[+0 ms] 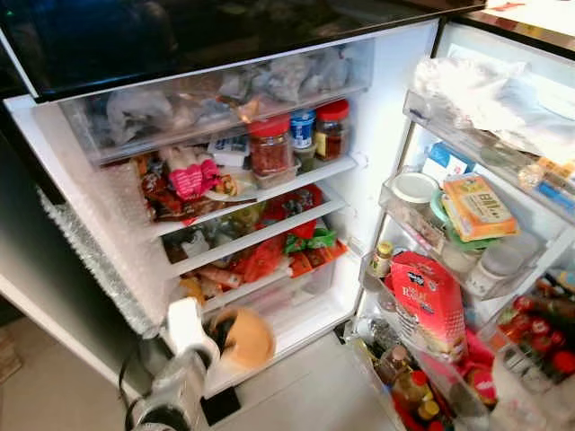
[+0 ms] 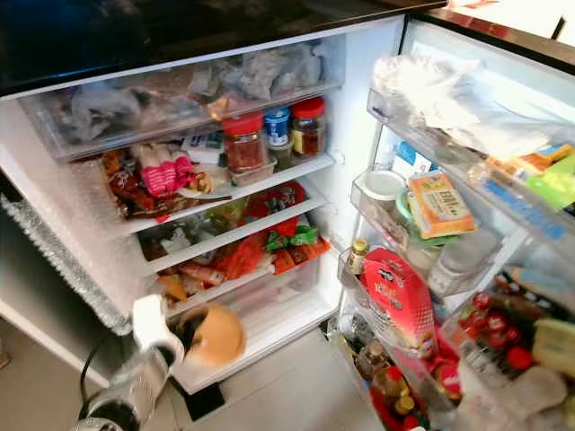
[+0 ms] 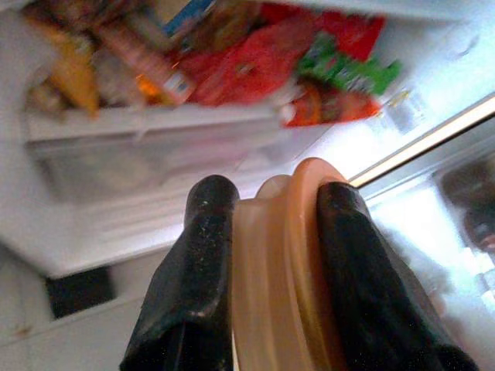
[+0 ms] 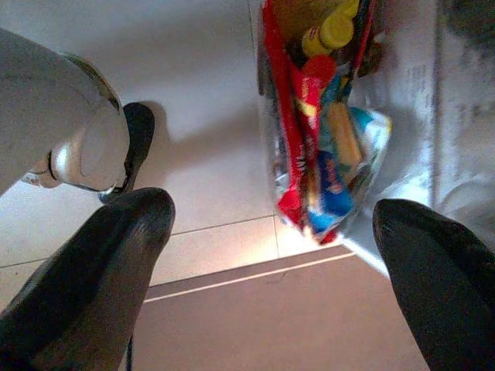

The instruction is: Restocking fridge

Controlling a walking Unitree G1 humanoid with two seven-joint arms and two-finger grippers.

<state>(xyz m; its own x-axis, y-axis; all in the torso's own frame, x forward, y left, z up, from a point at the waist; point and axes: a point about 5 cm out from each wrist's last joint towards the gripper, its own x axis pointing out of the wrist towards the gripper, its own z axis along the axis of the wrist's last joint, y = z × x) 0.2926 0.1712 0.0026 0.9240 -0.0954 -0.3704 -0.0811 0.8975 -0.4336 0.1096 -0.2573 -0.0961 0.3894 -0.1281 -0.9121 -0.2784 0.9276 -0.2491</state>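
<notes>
In front of the open fridge's bottom clear plastic drawer (image 1: 296, 301), a round tan-orange lidded container (image 1: 244, 338) is sitting pinched edge-on between the two black fingers of the left gripper (image 3: 274, 255), its contents impossible to make out. Blurred red and green packets (image 3: 309, 69) are crowding the shelf above. The right gripper (image 4: 271, 255) is hanging wide apart over the tiled floor (image 4: 209, 154), beside the door shelf's half-hidden bottles (image 4: 332, 31).

Home kitchen, shown by an open fridge (image 1: 382, 108) with shelves crammed with red-lidded jars (image 1: 271, 144) and snack packets (image 1: 296, 247), door racks (image 1: 422, 211) holding sauce bottles (image 1: 409, 391), above a pale tiled floor (image 1: 305, 391).
</notes>
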